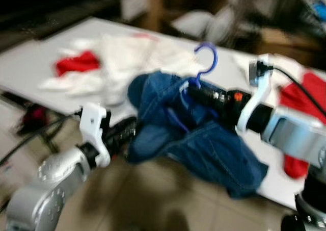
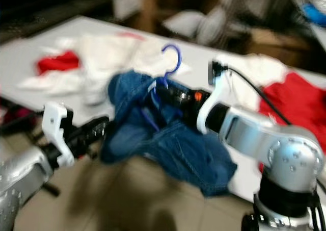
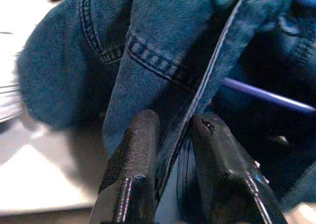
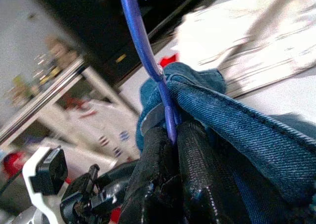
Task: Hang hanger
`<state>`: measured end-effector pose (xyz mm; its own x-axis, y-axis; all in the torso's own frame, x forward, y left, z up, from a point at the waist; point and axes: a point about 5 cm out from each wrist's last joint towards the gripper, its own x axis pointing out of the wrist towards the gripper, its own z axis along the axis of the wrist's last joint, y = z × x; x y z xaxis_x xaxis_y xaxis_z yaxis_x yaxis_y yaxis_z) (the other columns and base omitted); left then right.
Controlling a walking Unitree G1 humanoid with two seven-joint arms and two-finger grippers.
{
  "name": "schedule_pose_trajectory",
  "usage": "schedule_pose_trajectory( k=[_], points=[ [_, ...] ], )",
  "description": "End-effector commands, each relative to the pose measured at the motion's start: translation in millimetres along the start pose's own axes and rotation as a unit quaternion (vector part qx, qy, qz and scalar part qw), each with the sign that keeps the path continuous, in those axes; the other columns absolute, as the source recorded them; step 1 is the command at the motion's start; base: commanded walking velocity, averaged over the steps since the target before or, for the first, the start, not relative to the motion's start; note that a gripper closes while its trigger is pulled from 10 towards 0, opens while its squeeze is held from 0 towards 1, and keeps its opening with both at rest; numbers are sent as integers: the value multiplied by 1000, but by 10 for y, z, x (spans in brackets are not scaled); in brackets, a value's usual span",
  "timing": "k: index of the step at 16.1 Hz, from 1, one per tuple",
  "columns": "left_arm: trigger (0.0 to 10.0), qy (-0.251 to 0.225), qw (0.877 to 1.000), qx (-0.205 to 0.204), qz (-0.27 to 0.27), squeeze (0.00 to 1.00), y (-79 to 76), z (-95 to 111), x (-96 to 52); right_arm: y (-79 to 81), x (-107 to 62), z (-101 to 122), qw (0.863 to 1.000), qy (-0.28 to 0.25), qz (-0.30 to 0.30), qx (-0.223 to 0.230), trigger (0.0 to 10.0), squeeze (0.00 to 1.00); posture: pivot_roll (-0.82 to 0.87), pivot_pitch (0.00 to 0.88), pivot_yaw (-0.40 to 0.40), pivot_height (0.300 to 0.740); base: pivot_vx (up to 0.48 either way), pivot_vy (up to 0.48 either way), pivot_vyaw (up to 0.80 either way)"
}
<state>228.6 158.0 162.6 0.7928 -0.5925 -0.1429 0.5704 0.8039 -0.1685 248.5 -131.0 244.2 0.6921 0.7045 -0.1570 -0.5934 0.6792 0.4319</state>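
The right tool [image 1: 196, 92] is clamped on the blue hanger [image 1: 206, 62] with jeans [image 1: 204, 144] on it, lifted off the bench [image 1: 30, 68], the left tool [image 3: 170, 150] pinching a denim edge; I judge hanging remains.

Denim garment [image 3: 163, 51]: coarse blue woven cloth, stitched seams. Hanger [image 4: 143, 41]: smooth glossy blue plastic. Left gripper [image 3: 173, 135] fingers [image 3: 133, 155]: black, textured, slight sheen. Arm shells [image 2: 285, 154]: brushed silver metal. Table [image 1: 30, 62]: matt pale surface.
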Motion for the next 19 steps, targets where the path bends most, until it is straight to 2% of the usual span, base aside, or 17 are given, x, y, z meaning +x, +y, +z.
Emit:
schedule_pose_trajectory(
  k=[1, 4, 5, 7, 9, 11, 13, 17, 19],
  points=[
    [10000, -7, 1000, 11, 5, 0, -31, 37, 21, 21, -44, 5, 1000, -2, 5, -5, 10000, 0, -6, 0, -13, 740, 0, 0, 800],
    [10000, 7, 1000, 22, 13, 0, 6, 26, 53, 65, -49, -69, 1000, -8, -2, 7, 10000, 0, -27, 0, -1, 740, 0, 0, 800],
    [10000, 8, 1000, 13, 11, 0, 24, 33, 105, 83, -40, -75, 1000, -9, -1, 7, 10000, 0, -35, 0, 8, 740, 0, 0, 800],
    [10000, 27, 999, 29, 11, 0, 31, -6, 182, 55, -43, -88, 1000, -10, -15, 9, 10000, 0, -30, 0, 23, 740, 0, 0, 800],
    [10000, 30, 999, 26, 2, 0, 28, 25, 140, 48, -37, -101, 1000, -12, -23, 14, 10000, 0, -21, 0, 22, 740, 0, 0, 800],
    [10000, 34, 999, 32, 19, 0, 91, 2, 116, 70, -12, -130, 1000, -8, -23, 16, 10000, 0, -20, 0, 16, 740, 0, 0, 800],
    [10000, 34, 999, 35, 18, 0, 77, -10, 102, 62, 8, -183, 1000, 4, -25, 16, 10000, 0, -15, 0, 0, 740, 0, 0, 800],
    [10000, 20, 998, 48, 43, 0, 127, 61, 110, -37, 54, -200, 999, 20, -41, 14, 10000, 0, 19, 0, -21, 740, 0, 0, 800],
    [10000, 9, 996, 67, 58, 0, 124, 93, 104, -180, 70, -261, 996, 21, -85, 26, 10000, 0, 24, 0, -21, 740, 0, 0, 800]
  ],
)
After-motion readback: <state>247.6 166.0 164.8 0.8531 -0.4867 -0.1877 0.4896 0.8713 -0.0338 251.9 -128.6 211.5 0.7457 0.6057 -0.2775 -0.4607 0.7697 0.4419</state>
